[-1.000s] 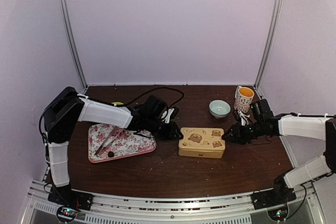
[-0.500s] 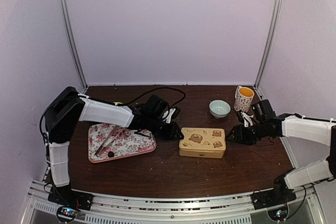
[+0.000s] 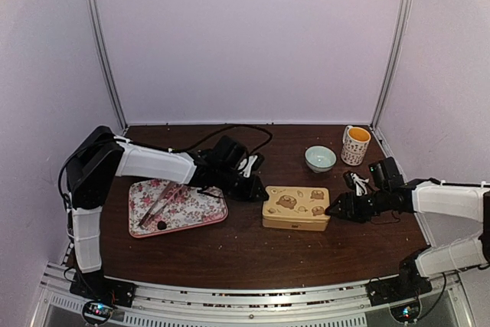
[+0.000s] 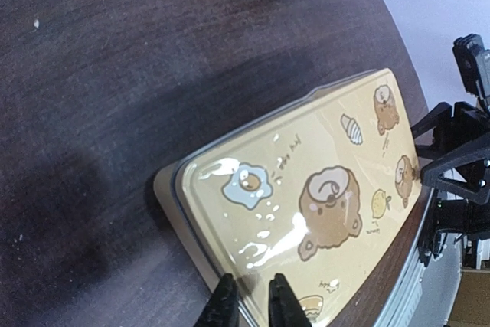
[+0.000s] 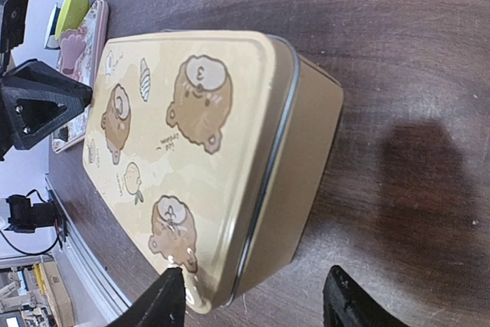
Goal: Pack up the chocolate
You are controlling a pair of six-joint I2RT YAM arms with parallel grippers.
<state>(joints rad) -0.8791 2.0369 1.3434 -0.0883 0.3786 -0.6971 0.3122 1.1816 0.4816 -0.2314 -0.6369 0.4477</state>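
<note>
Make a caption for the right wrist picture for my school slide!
Open right gripper straddles the near corner of a closed yellow bear tin on the dark wooden table.

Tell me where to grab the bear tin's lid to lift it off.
Probably pinch the rim of the lid at its short right end, coming in low from the right. The tin lies flat, the lid's lip stands proud of the end wall, and the right gripper sits open at that corner.

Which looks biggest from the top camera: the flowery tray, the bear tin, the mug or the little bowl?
1. flowery tray
2. bear tin
3. mug and little bowl: these look about the same size, so I won't rank one above the other.
</note>
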